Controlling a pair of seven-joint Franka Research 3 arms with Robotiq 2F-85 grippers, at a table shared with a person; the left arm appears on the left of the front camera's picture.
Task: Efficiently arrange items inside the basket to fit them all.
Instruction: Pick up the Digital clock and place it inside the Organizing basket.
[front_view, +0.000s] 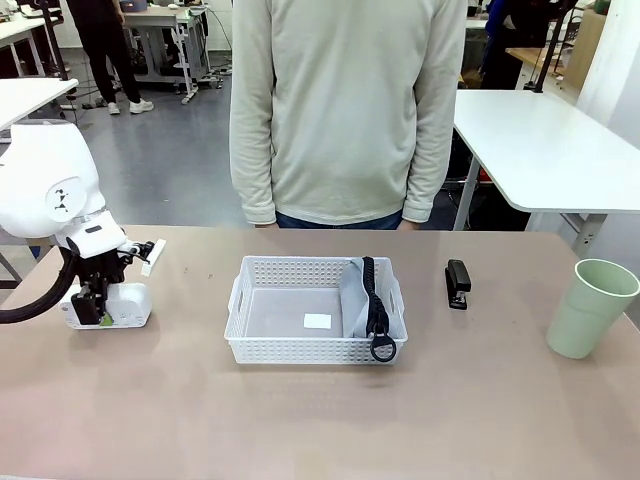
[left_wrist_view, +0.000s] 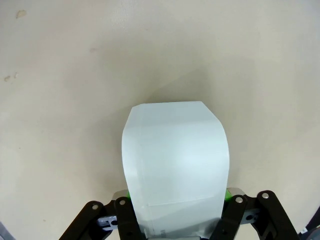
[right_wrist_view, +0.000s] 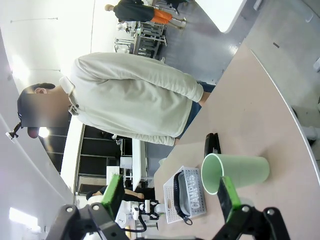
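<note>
Low on the table, the left gripper (left_wrist_view: 177, 200) is clamped on the small white box (left_wrist_view: 175, 155). Its green pads (left_wrist_view: 227, 193) press the box's two sides near one end, so most of the box sticks out ahead of the fingers over the bare table (left_wrist_view: 60, 100). That shallow hold is the main risk. On lifting, I judge, the box could pivot or slip from between the pads, the more so on a fast swing.

Well apart to this gripper's right sits the white lattice basket (front_view: 310, 351). The grey CAMPUS pouch (front_view: 356, 300) stands along the basket's farther end, and the pouch's black strap and ring (front_view: 383, 347) droop over the rim. Free floor lies at the nearer end. A box dropped flat in the middle there could crowd out the remaining items, or it might clip the wall going in.

The right gripper (right_wrist_view: 170, 200) hangs wide open, high up. Beyond it, the pale green cup (right_wrist_view: 240, 172) and black stapler (right_wrist_view: 211, 145) stand outside the basket.
</note>
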